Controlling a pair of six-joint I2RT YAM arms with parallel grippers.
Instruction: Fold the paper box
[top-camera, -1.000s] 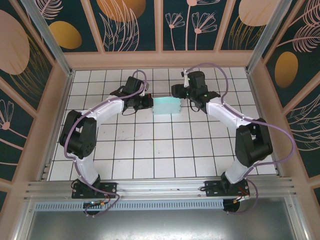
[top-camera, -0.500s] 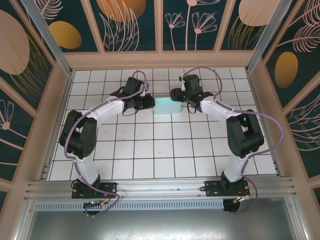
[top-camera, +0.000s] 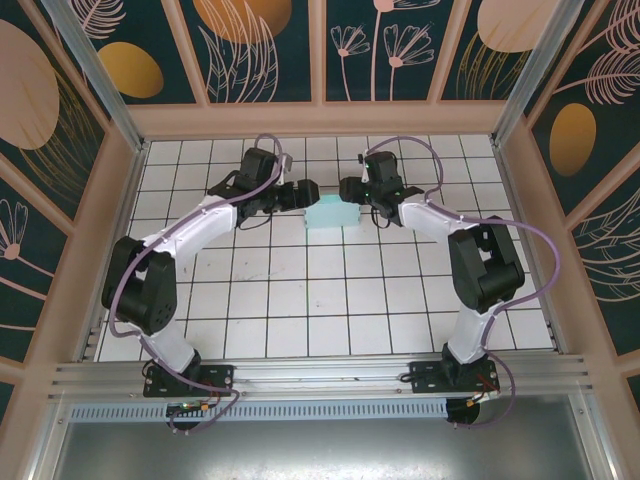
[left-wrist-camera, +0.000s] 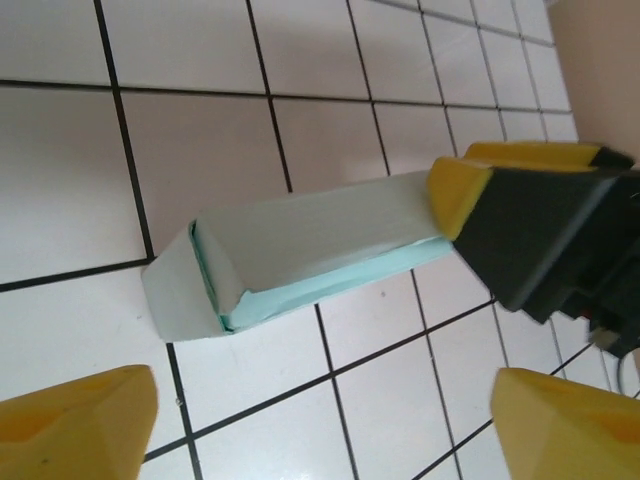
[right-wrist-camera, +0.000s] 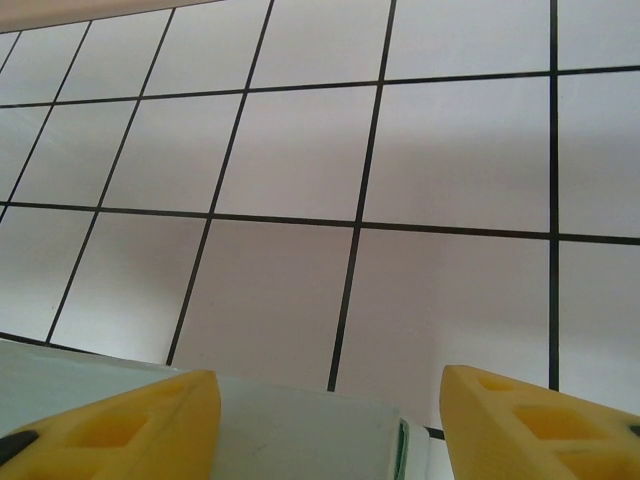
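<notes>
The paper box (top-camera: 332, 214) is a small pale blue folded pack lying on the white tiled floor (top-camera: 300, 290) between my two grippers. In the left wrist view the paper box (left-wrist-camera: 300, 245) lies flat, its near end flap slightly ajar. My left gripper (top-camera: 306, 193) hangs open just left of and above it; its fingertips (left-wrist-camera: 75, 425) stand wide apart, clear of the card. My right gripper (top-camera: 348, 190) is at the box's right end. In the right wrist view its jaws (right-wrist-camera: 325, 430) stand apart over the box's end (right-wrist-camera: 290, 440). One right fingertip (left-wrist-camera: 458, 195) rests against the card.
Wooden walls (top-camera: 320, 118) close in the tiled floor at the back and sides, not far behind both grippers. An aluminium rail (top-camera: 320, 375) runs along the near edge by the arm bases. Bare tiles (top-camera: 320, 300) stretch between the box and the bases.
My left gripper has opened, let go of the box and drawn back a little. The box has stayed about as it was. The right arm came down at the box's right end.
</notes>
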